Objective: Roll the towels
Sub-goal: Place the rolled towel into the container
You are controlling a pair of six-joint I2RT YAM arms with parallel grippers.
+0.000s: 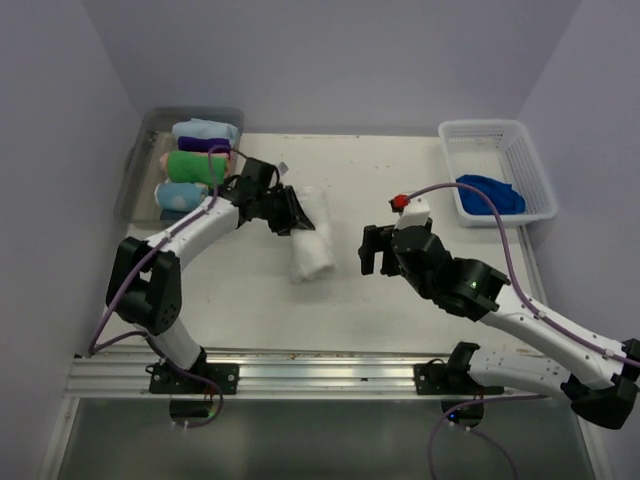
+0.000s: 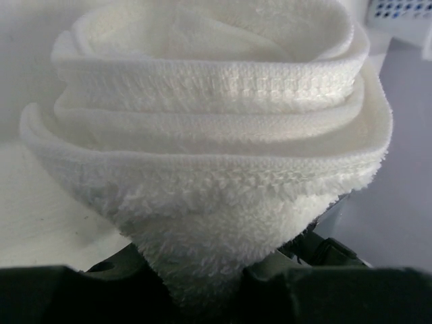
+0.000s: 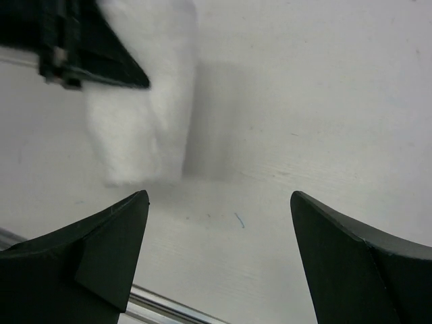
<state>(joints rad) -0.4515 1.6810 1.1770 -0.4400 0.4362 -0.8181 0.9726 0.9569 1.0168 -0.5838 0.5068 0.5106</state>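
The white towel [image 1: 311,245] is being held rolled up above the middle of the table [image 1: 420,170]. Its long axis is running near-to-far, with the far end leaning slightly to the right. The middle of the roll is being clamped by the left gripper [image 1: 292,215]. In the left wrist view the roll is being seen end-on, a spiral of layered hems, with its lowest fold being pinched between the dark fingers. The near end is hanging free above the table.

The right gripper [image 1: 372,250] is being held spread wide, with nothing between its fingers. It is hanging near the roll on its right side, not touching it.

The blue towel [image 1: 492,193] is lying crumpled and unrolled inside the white basket [image 1: 533,170] at the far right corner.

The clear bin [image 1: 133,185] at the far left is holding rolled towels side by side — a pale roll [image 1: 207,130] farthest back, a green roll [image 1: 195,165] in the middle and a dotted pale blue roll [image 1: 180,196] nearest. A dark purple strip is showing between the pale and green rolls — what it is cannot be told.
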